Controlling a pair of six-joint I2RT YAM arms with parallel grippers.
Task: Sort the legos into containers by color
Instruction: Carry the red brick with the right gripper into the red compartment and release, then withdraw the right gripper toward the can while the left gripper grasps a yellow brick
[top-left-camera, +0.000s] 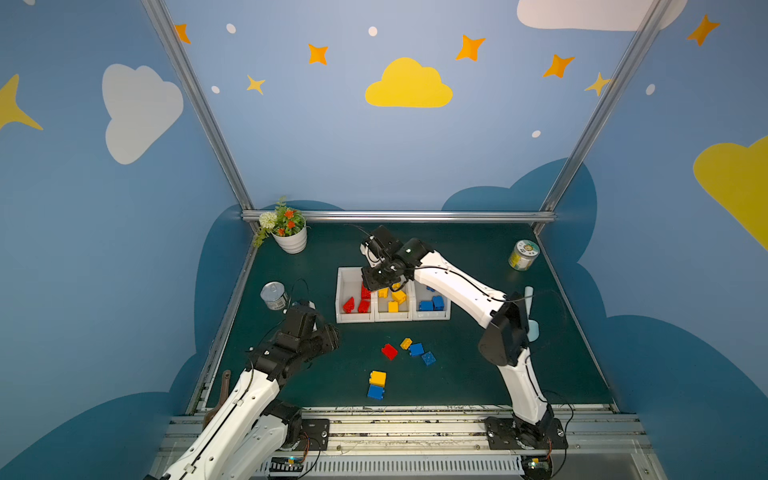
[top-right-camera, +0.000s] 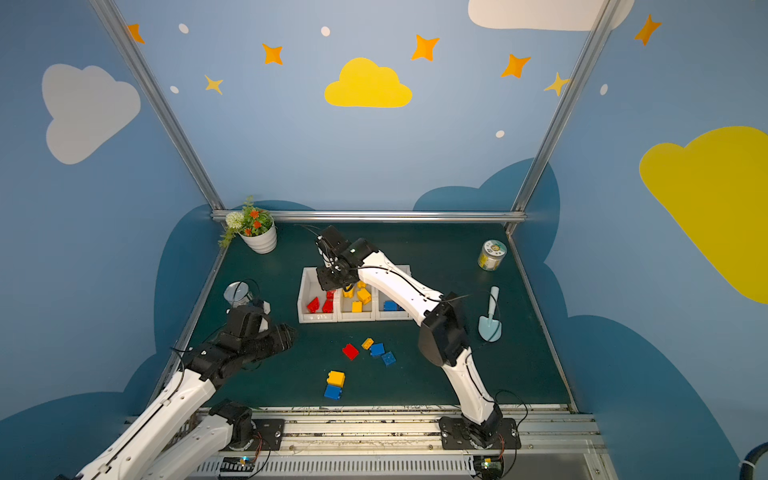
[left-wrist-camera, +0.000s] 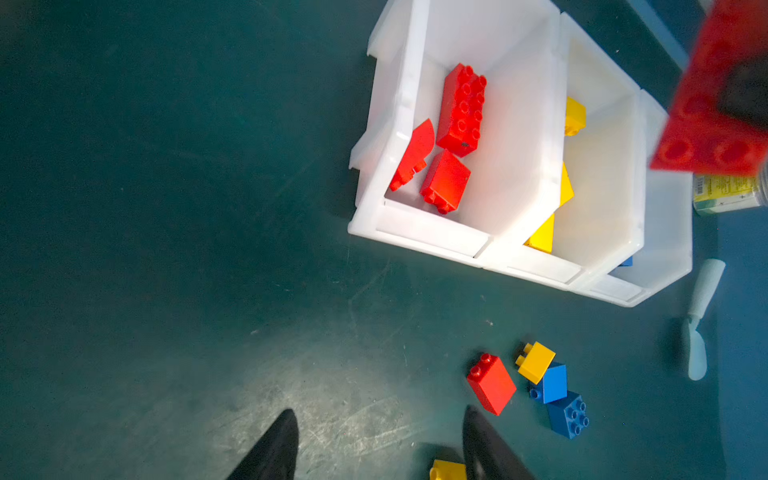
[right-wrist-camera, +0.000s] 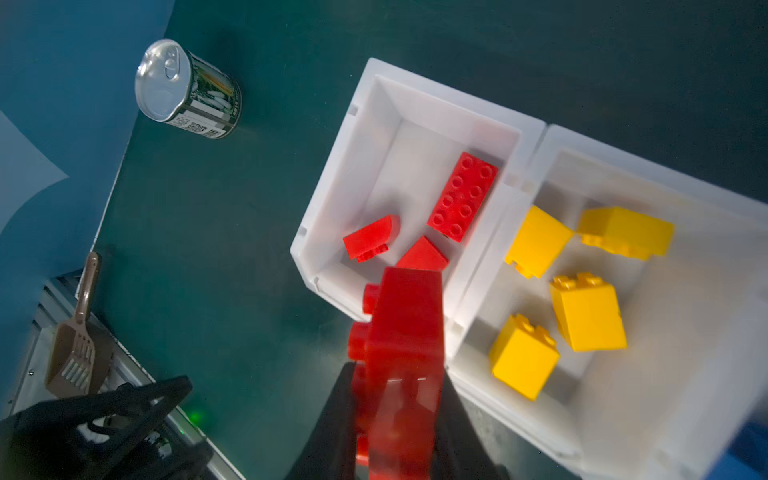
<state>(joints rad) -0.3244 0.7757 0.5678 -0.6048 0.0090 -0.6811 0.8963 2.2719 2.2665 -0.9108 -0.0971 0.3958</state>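
Your right hand (right-wrist-camera: 397, 386) was clamped on a red plastic lego brick (right-wrist-camera: 401, 328). Only the right wrist view showed that grip, because in both top views the wrist covered the fingers. The brick's long axis ran straight out along the fingers, with its studs turned sideways rather than up. It hung above the white plastic container of red bricks (right-wrist-camera: 332, 195), over the corner beside the white container of yellow bricks (right-wrist-camera: 648, 172). The left wrist view caught it only as a blurred red block at the frame's edge.

Your left hand (left-wrist-camera: 380, 411) stood part-spread with nothing between its fingers, low over the dark green surface (left-wrist-camera: 166, 249).

Loose on that surface lay a red brick (top-left-camera: 389, 351), a small yellow brick (top-left-camera: 406, 343), a blue brick (top-left-camera: 416, 349) and a studs-up blue brick (top-left-camera: 428, 358) in a cluster. Nearer the arms' bases, a larger yellow brick (top-left-camera: 377, 378) touched another blue block (top-left-camera: 375, 392).

The silver tin can (right-wrist-camera: 187, 89) carried a barcode and print too fine to read. The label on the glass jar (top-left-camera: 523, 254) was also illegible. The pale blue plastic trowel (top-right-camera: 490, 320) showed whole in a top view.
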